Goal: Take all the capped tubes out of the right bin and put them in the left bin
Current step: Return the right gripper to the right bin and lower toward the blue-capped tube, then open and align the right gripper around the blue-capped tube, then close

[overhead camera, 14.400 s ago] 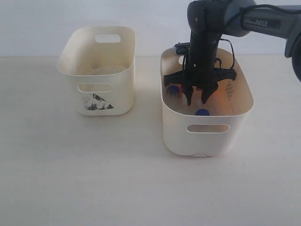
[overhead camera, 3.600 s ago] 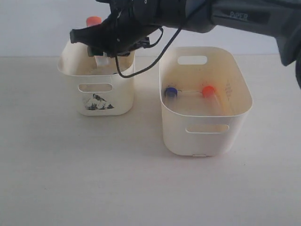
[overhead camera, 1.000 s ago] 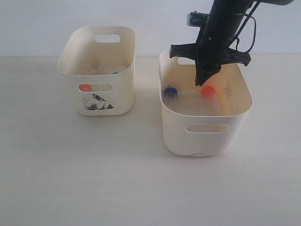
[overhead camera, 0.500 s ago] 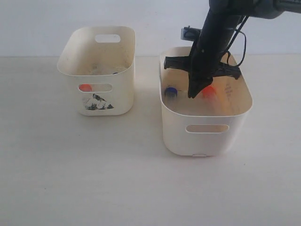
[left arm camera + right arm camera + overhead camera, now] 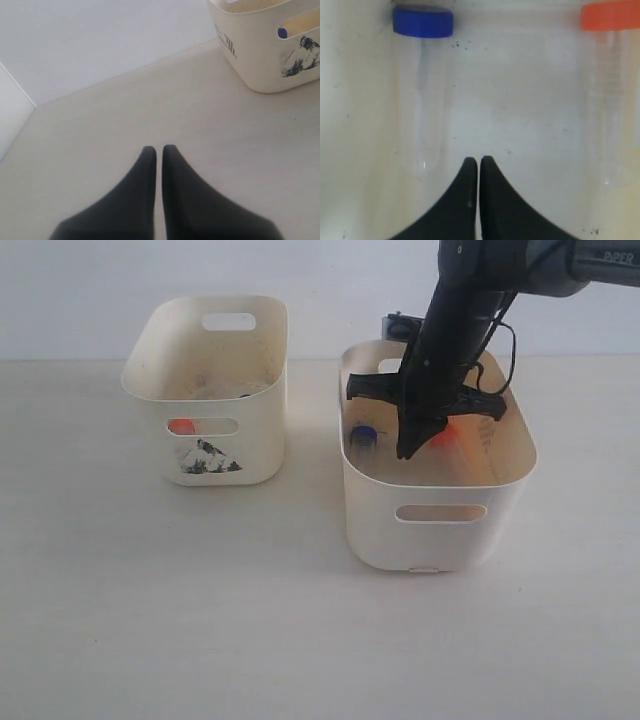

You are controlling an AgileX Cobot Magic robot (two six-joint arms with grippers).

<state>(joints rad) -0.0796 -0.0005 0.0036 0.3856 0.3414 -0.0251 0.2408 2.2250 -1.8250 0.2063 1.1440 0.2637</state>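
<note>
Exterior view: right arm (image 5: 455, 330) reaches down into the right bin (image 5: 440, 535), with the right jaws low between a blue-capped tube (image 5: 364, 433) and an orange-capped tube (image 5: 447, 432) that is partly hidden by the arm. The left bin (image 5: 255, 445) stands apart on the desk (image 5: 200, 620); an orange cap (image 5: 181, 426) shows through its handle slot. Left wrist view: left jaws pressed together, empty, over bare desk near the left bin; a blue cap (image 5: 282, 33) shows through a slot. Right wrist view: right jaws pressed together, tips above the bin floor between the two tubes lying side by side, touching neither. Judgement: two tubes left to move, neither in hand yet. Spread the jaws first, shift sideways to straddle one tube across its body near the cap, go down to the floor, then pinch squarely so that the round tube does not roll away.
</note>
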